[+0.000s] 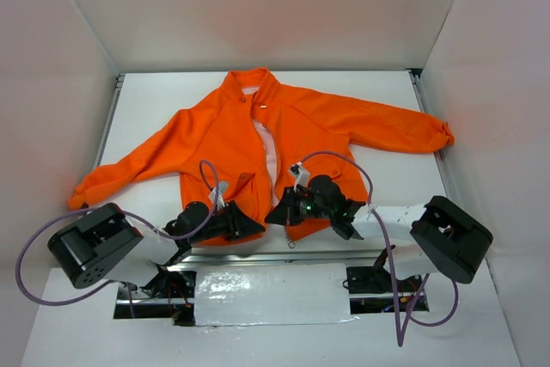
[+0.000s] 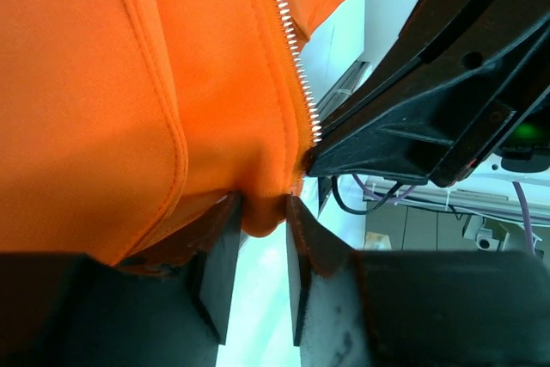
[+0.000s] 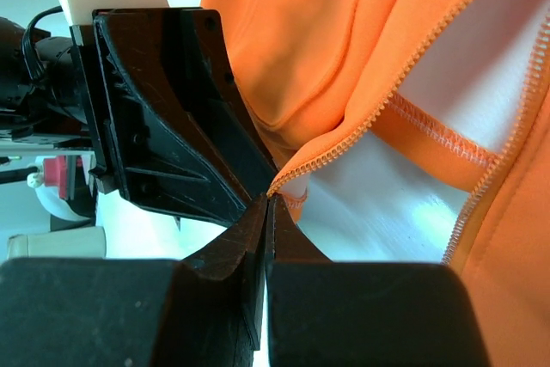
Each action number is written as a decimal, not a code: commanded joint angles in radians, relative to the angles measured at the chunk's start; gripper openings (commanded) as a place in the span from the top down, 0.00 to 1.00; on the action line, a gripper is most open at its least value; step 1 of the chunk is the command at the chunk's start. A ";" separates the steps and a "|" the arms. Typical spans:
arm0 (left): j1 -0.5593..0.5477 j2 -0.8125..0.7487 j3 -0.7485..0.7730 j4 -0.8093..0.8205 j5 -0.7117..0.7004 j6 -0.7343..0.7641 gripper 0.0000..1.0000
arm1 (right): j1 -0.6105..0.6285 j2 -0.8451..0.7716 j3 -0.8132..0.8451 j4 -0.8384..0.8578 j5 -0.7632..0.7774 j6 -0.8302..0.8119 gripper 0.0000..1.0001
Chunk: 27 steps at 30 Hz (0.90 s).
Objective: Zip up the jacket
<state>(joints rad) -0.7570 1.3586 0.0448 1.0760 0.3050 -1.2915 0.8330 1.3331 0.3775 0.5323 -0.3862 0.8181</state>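
White worktop (image 1: 378,100), orange jacket (image 1: 215,139) spread flat on it, front open, my left end effector (image 1: 255,228) closing on the jacket's bottom hem beside the pale zipper (image 2: 292,49), my right end effector (image 1: 275,212) pinched tight on the same panel's bottom zipper corner, just beside it

No legible text or labels anywhere.
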 commanded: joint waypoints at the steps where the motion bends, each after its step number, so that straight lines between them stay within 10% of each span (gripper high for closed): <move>1: -0.007 0.059 -0.037 0.218 0.026 -0.015 0.63 | -0.008 0.012 -0.009 0.077 -0.016 0.004 1.00; 8: -0.008 0.240 -0.040 0.482 0.063 -0.052 1.00 | -0.008 0.014 -0.012 0.063 -0.011 0.000 1.00; 16: -0.008 0.336 -0.077 0.668 0.062 -0.091 1.00 | -0.009 -0.005 0.003 0.006 0.003 -0.017 1.00; 17: -0.008 0.317 -0.079 0.655 0.059 -0.089 1.00 | -0.008 -0.015 0.012 -0.009 0.009 -0.020 0.86; 21: -0.010 0.188 -0.059 0.455 0.046 -0.040 1.00 | -0.009 -0.075 0.034 -0.124 0.087 -0.048 0.31; 27: -0.076 -0.285 0.047 -0.245 -0.180 0.084 1.00 | -0.006 -0.172 0.165 -0.521 0.286 -0.158 0.29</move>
<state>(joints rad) -0.7815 1.2694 0.0505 1.1164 0.2752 -1.3056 0.8303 1.1984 0.4522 0.2115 -0.2276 0.7475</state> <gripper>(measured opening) 0.041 0.714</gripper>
